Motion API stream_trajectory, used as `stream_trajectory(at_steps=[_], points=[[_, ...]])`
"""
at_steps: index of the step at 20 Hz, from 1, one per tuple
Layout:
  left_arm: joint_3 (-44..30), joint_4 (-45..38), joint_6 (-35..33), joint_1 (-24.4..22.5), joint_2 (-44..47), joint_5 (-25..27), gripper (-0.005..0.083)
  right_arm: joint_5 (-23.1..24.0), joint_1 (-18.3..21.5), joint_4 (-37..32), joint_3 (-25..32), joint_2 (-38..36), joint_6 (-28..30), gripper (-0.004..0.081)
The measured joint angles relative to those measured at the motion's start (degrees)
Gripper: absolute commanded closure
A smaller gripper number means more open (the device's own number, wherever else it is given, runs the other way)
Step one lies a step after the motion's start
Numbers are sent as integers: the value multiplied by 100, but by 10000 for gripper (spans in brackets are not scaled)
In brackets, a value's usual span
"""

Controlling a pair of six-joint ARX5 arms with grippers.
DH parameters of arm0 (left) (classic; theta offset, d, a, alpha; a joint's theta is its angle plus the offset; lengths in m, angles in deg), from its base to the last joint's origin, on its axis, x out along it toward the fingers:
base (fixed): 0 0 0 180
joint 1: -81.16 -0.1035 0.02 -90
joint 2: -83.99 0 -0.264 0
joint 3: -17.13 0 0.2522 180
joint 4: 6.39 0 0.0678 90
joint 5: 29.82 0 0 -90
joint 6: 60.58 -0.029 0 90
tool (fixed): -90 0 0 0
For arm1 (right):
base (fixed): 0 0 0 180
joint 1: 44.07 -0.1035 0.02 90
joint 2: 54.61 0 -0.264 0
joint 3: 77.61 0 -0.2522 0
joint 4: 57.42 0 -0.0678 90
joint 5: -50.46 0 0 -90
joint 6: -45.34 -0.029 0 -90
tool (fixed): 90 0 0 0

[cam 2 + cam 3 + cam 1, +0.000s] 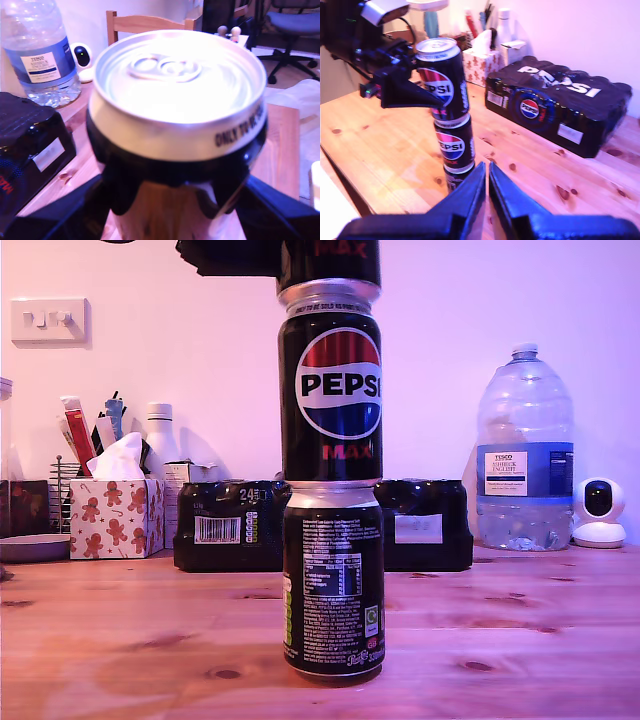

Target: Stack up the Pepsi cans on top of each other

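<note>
On the exterior view's far left, a tissue box (pixel 116 515) stood on the counter (pixel 120 640) against the wall. Right of it lay the black multipack (pixel 225 525), behind the stack. At the centre of the exterior view, the bottom can (pixel 333 580) stood upright on the counter, print side facing the camera. The middle can (pixel 331 380) sat squarely on its rim, logo forward. The top can (pixel 330 262) rested on or just above the middle can; contact could not be confirmed. My first end effector (pixel 172 200) was clamped on the top can, fingers (pixel 405 92) pressed to its sides. My second end effector (pixel 487 192) was held back, well clear of the stack, jaws nearly together, holding nothing. At the far right stood a water bottle (pixel 524 455) and a small white camera (pixel 600 512).
</note>
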Motion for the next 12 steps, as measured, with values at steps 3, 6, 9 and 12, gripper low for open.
stream_trajectory(at_steps=[3,6,9,12], points=[[48,166,2,4,11,94,384,-44,0,0,0,0,0,780],[118,310,2,7,11,122,385,-149,0,0,0,0,-2,780],[203,476,2,4,11,138,385,-170,0,2,0,0,-22,780],[275,616,0,2,9,151,385,-280,0,2,0,0,-94,780]])
